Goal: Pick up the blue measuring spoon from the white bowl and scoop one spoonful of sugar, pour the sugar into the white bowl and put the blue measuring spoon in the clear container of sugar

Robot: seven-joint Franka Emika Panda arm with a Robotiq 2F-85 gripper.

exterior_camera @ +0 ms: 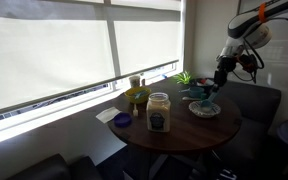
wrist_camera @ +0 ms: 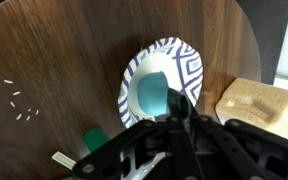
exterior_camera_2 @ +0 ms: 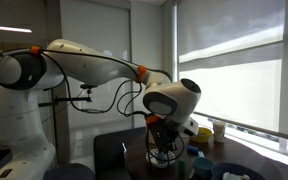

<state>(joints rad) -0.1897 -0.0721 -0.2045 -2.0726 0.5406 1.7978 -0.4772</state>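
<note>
Franka gripper (wrist_camera: 174, 110) low over the white bowl (wrist_camera: 189, 62), right side of counter (exterior_camera: 189, 132). The blue measuring spoon (wrist_camera: 148, 93) shows within the bowl's rim, right at the gripper. Clamped on its handle. The clear container of sugar (exterior_camera: 159, 112) stands left of the bowl, apart.

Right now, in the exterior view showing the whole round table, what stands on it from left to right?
blue jar lid → yellow-green bowl → sugar jar → white bowl
</note>
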